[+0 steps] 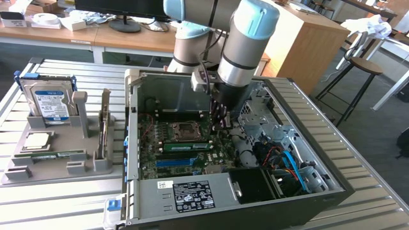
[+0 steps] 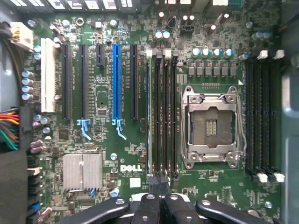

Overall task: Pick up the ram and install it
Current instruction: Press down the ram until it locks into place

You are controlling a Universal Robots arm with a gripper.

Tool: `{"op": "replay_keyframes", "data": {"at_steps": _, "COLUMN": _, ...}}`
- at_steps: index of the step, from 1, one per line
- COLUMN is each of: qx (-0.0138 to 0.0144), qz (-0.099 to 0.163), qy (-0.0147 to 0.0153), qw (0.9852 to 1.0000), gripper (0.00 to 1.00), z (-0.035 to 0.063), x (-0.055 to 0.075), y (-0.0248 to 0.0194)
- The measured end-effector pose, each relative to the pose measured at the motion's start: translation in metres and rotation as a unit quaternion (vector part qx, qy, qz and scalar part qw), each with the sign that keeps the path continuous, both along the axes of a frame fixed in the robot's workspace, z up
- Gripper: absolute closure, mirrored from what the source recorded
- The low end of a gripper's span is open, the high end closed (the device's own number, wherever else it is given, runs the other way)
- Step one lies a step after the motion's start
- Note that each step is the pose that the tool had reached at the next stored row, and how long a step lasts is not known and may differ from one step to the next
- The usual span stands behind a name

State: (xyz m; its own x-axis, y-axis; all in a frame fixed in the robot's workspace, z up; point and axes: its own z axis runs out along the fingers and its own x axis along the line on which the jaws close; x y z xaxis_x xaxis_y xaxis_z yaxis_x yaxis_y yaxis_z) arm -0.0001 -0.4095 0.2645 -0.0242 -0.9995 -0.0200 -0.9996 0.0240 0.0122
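A green ram stick (image 1: 185,146) stands seated in a memory slot on the motherboard (image 1: 169,167), between the CPU socket (image 1: 185,129) and the blue slot (image 1: 176,162). From the wrist view it is seen edge-on as a thin strip (image 2: 148,116) beside the black memory slots. My gripper (image 1: 221,125) hangs above the board, just past the CPU socket toward the exterior view's right. Its fingers (image 2: 150,205) are shut together with nothing visible between them, and the gripper (image 2: 159,189) points at the end of the memory slots. A second alike stick (image 1: 54,154) lies in the grey holder.
The open computer case (image 1: 134,143) has tall metal walls around the board, with cables (image 1: 288,163) and a power supply (image 1: 191,194) inside. On the exterior view's left, a grey holder (image 1: 57,172) carries a hard drive (image 1: 48,98), an upright expansion card (image 1: 104,124) and a CPU chip (image 1: 37,140).
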Motion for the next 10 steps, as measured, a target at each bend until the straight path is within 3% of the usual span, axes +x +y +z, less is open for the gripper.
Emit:
{"op": "replay_keyframes", "data": {"at_steps": 7, "qx": 0.0001, "qz": 0.000, "qy": -0.0001, "qw": 1.0000, "gripper": 0.90, "z": 0.0019, "x": 0.0000, "y": 0.0000}}
{"op": "replay_keyframes", "data": {"at_steps": 10, "qx": 0.0000, "qz": 0.000, "qy": 0.0000, "qw": 1.0000, "gripper": 0.90, "z": 0.0020, "x": -0.0057, "y": 0.0000}}
